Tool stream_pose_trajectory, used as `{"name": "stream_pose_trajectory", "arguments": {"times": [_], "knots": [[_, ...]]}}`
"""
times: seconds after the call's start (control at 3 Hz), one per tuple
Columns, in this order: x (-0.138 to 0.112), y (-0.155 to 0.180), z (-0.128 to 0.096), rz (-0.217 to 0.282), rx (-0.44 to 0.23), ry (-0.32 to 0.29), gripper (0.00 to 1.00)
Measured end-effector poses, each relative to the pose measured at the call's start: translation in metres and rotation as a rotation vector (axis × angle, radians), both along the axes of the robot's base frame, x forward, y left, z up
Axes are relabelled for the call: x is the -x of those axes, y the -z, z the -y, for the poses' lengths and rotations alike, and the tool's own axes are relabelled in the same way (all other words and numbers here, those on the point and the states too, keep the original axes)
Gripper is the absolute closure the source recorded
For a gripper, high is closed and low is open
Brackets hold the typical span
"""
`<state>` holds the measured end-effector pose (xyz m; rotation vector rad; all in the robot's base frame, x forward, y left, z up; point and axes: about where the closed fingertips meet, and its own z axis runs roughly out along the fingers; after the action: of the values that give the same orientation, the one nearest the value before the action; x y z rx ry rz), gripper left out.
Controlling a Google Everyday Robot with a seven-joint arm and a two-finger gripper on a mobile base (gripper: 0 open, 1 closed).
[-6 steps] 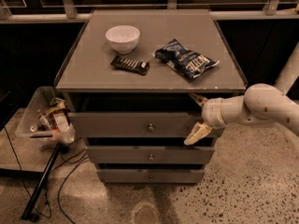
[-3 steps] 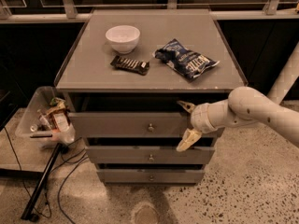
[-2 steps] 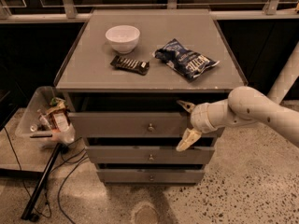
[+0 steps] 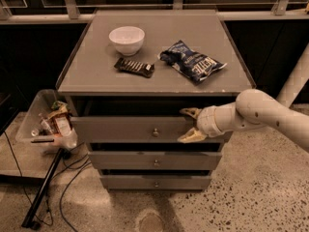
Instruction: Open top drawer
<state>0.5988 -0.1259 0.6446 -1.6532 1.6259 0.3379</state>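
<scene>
- The gripper (image 4: 189, 124) is located in front of the right part of the top drawer (image 4: 120, 128), at the end of a white arm (image 4: 260, 112) that enters from the right edge of the view.
- The claw is released: the two fingers are spread apart, one at the upper edge of the drawer front and one at its lower edge. Contact with the panel cannot be confirmed.
- The top drawer is found directly under the cabinet top (image 4: 96, 74), above two shorter drawer fronts. A small round knob (image 4: 155, 132) is fitted at its centre, just left of the gripper.
- A dark gap is seen between the cabinet top and the upper edge of the drawer front.
- A white bowl (image 4: 126, 39) is placed near the rear left corner of the cabinet top.
- A dark wrapped bar (image 4: 134, 67) is laid in front of the bowl, towards the centre.
- A blue snack bag (image 4: 191, 61) is laid on the right half of the cabinet top.
- A clear bin (image 4: 30, 129) holding scraps is positioned on the floor at the cabinet's left side.
</scene>
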Motion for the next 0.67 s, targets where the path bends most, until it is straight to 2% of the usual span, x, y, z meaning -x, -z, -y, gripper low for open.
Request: {"name": "stream_pose_trajectory", "arguments": {"times": [0.67], "knots": [[0.0,-0.0001,0.0,0.0,0.0,0.0,0.88]]}}
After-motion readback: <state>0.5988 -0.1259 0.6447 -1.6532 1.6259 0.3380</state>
